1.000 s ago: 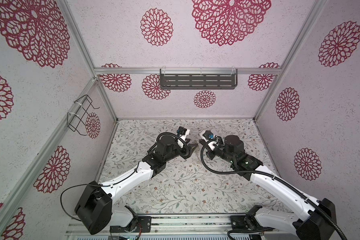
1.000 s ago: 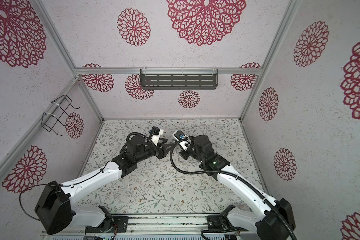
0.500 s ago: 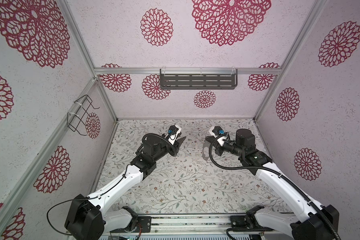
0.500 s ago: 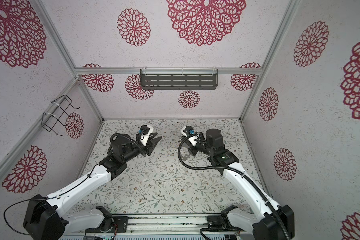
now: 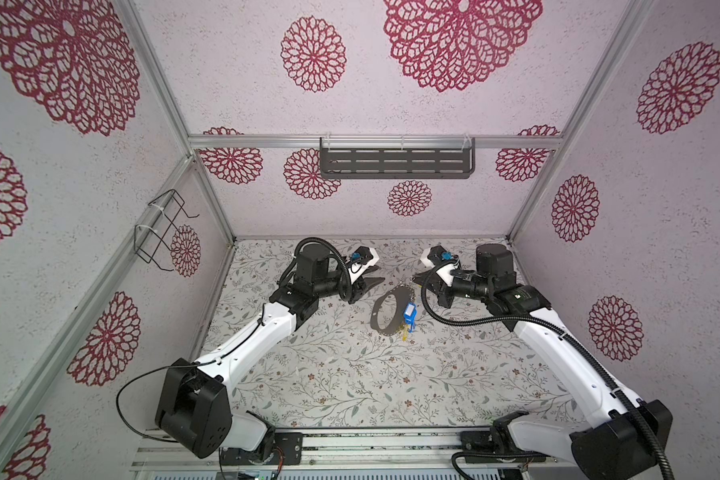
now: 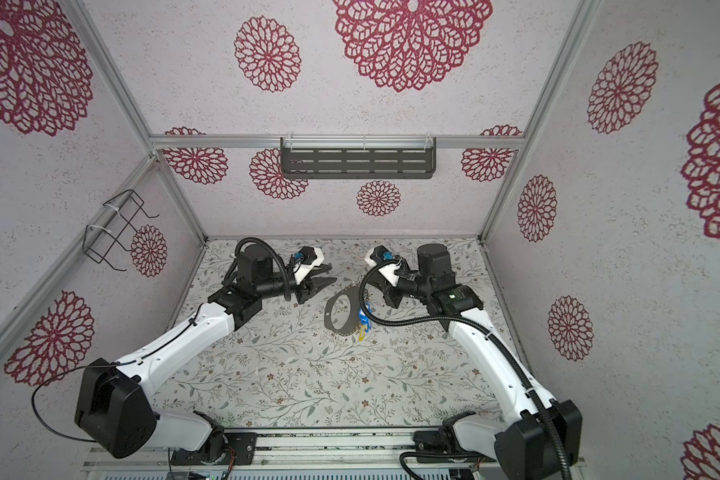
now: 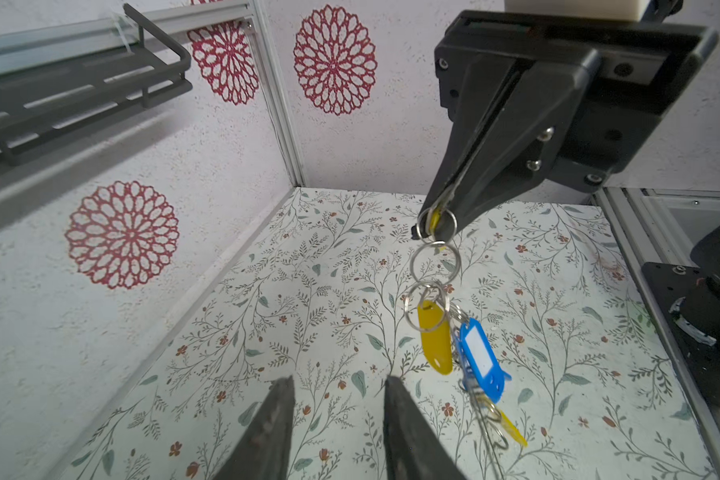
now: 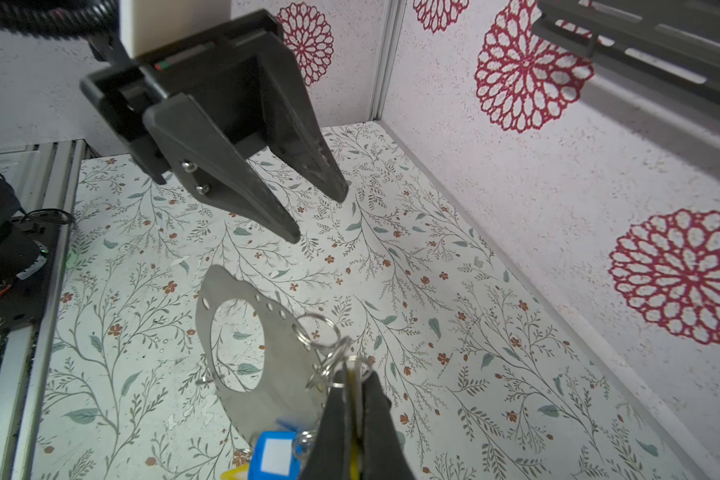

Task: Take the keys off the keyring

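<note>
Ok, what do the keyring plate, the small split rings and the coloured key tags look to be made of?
The keyring plate looks like thin sheet metal, maybe steel: dull grey, faintly scratched, with punched holes. The split rings look like bright metal wire with shiny highlights. The key tags look like glossy moulded plastic, yellow and blue. The blue one's white window is probably a paper label.

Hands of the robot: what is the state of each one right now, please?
Left hand: open, holding nothing.
Right hand: closed on a yellow key, which is chained by rings to the keyring.
</note>
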